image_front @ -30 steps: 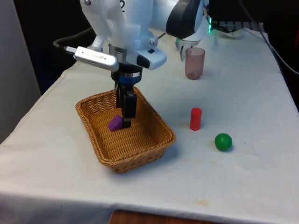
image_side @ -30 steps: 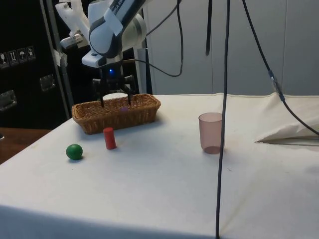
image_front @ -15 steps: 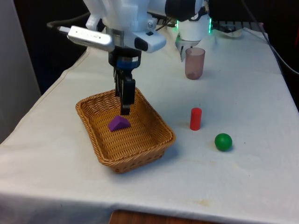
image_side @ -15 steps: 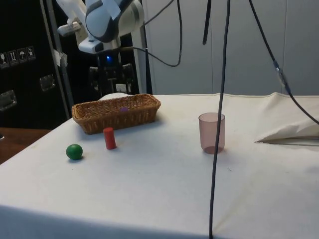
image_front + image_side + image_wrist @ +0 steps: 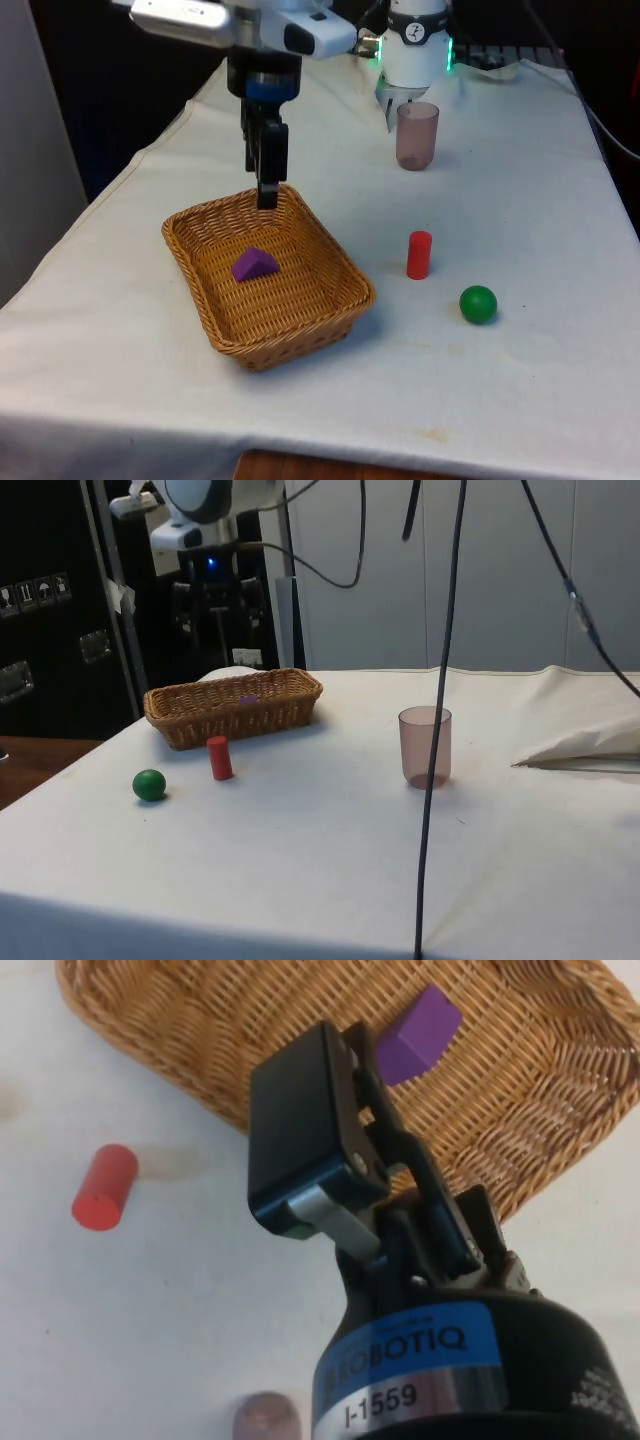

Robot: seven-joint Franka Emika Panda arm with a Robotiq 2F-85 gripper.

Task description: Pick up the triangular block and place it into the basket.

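In the wicker basket (image 5: 330, 262), the purple triangular block (image 5: 256, 264) now lies free on the woven floor, where a second ago the gripper (image 5: 266, 195) was down beside it. The gripper has since lifted clear above the far rim, fingers spread and empty. The placement looks complete.

Even overhead light, soft shadow beside basket (image 5: 268, 345), dark backdrop, white cloth (image 5: 520, 190) bright

Open cloth between basket (image 5: 345, 275) and red cylinder (image 5: 419, 255); green ball (image 5: 478, 304), cup (image 5: 417, 136) well apart.
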